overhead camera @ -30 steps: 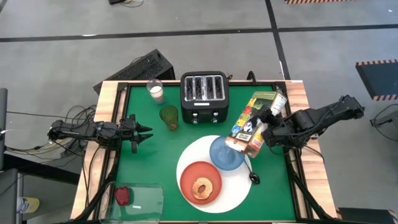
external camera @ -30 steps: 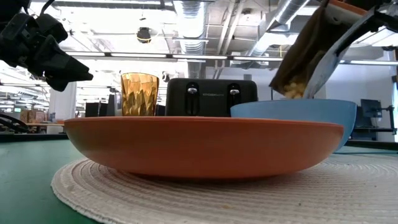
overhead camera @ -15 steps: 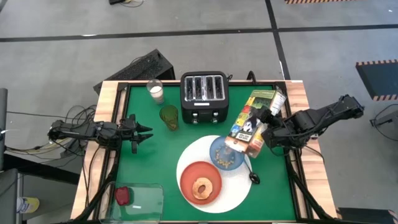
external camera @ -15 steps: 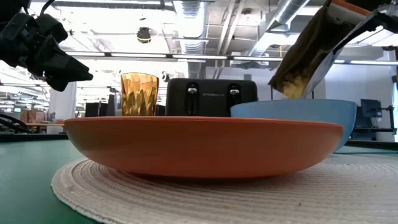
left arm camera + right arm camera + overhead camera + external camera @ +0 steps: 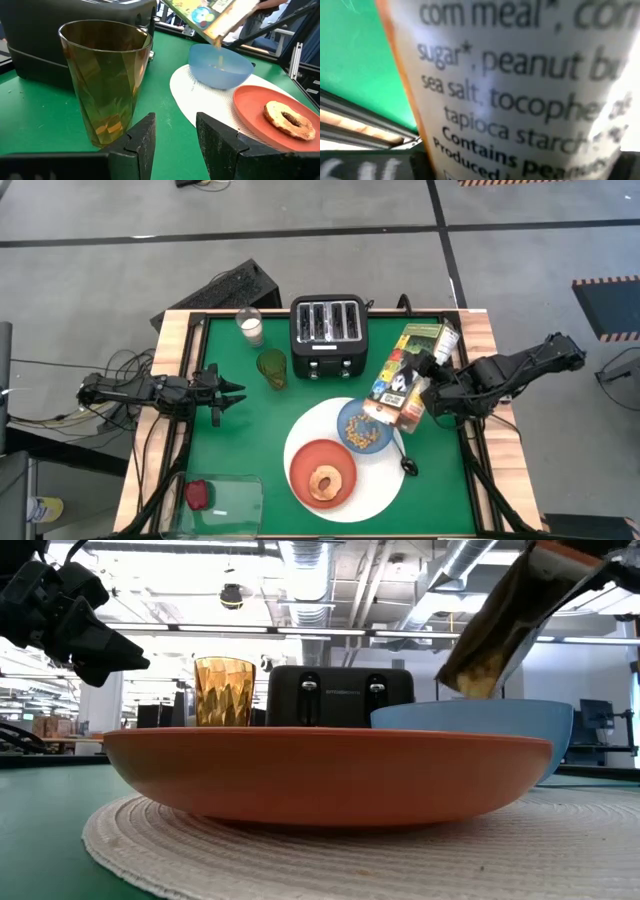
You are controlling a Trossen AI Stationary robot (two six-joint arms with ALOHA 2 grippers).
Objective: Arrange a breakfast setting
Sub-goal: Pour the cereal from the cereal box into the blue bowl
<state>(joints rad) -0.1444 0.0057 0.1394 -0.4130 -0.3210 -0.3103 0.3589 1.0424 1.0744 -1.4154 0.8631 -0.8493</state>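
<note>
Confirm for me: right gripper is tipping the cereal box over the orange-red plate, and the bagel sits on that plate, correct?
Not quite. The right gripper tips the cereal box over the blue bowl, as the high view shows. The bagel does sit on the orange-red plate.

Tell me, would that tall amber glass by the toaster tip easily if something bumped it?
Probably: the amber glass stands tall and narrows toward its base. It looks empty, so likely light. Its smooth faceted sides could be slippery, and it may break if knocked over.

A bowl and a plate bearing a bagel are set on a large placemat, a spoon just beside it.
</note>
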